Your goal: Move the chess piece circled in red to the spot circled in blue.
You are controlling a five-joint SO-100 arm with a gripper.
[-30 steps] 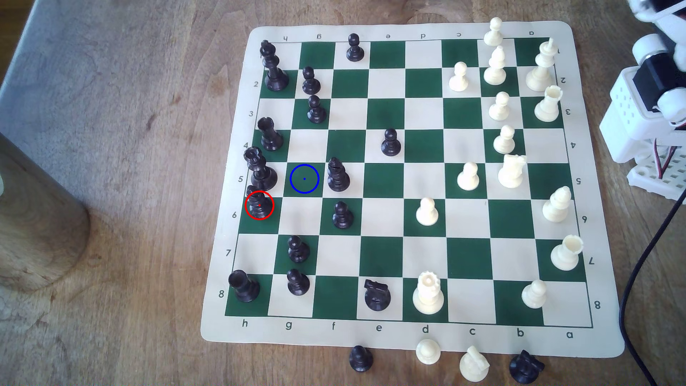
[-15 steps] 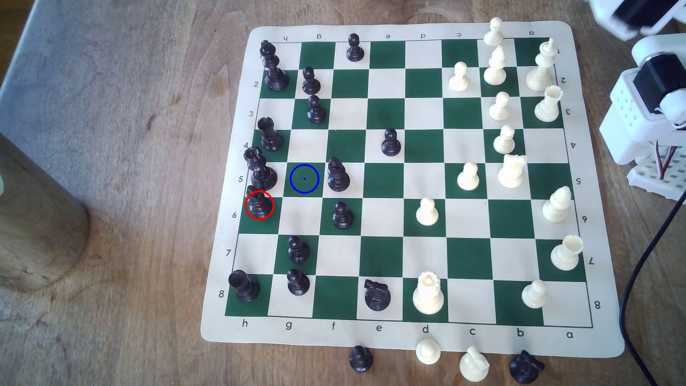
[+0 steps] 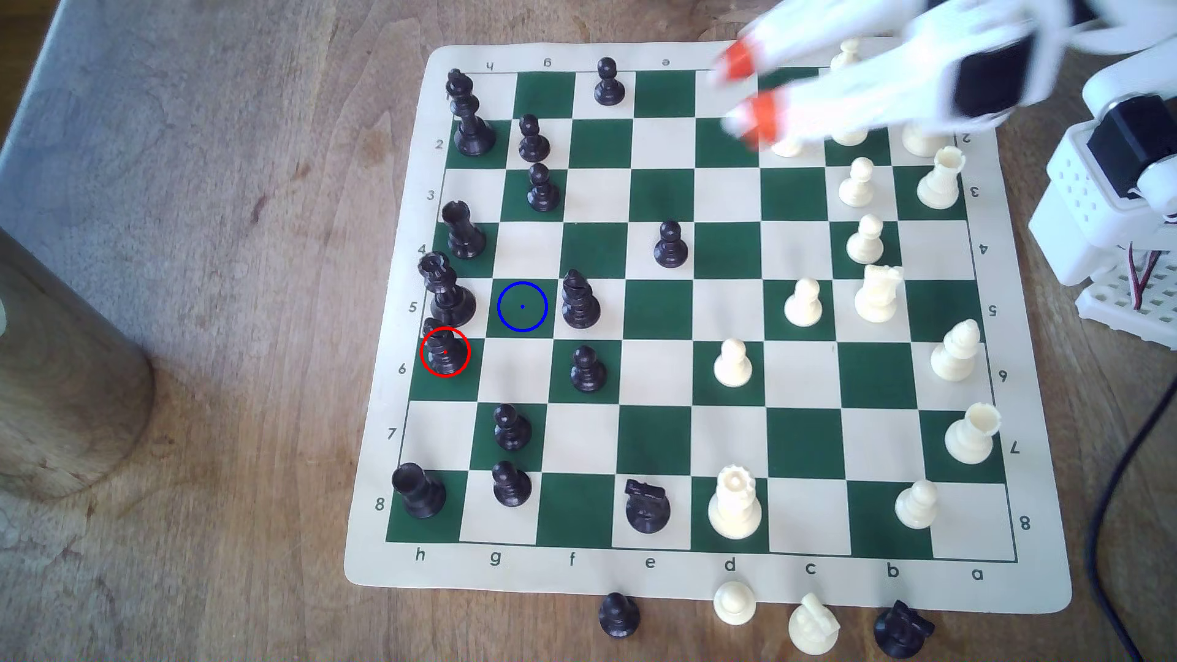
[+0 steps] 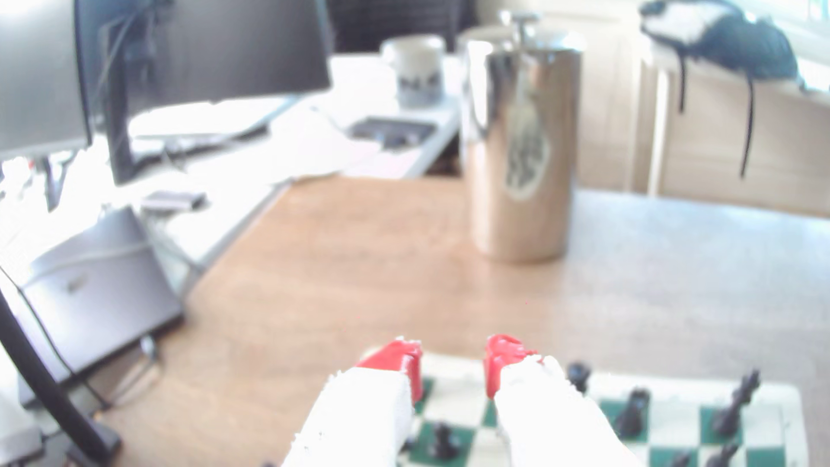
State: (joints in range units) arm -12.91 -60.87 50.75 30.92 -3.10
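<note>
Wooden desk (image 3: pixel 191 191): tool (image 3: pixel 742 95), parted and empty, is far from the bishop (image 3: pixel 444 350); crowding neighbour (image 3: pixel 446 289) risks toppling.

I see a wooden table (image 3: pixel 223 318) under a cream-and-green chess mat (image 3: pixel 700 576). Four pieces stand off the mat along its near edge in the exterior view: a black pawn (image 3: pixel 618 614), a white pawn (image 3: pixel 734 601), a white knight (image 3: pixel 813 627) and a black knight (image 3: pixel 901 629). A shiny metal canister (image 4: pixel 521 148) stands on the table; behind it I see a mug (image 4: pixel 415 69) and a dark monitor (image 4: pixel 211 54).
</note>
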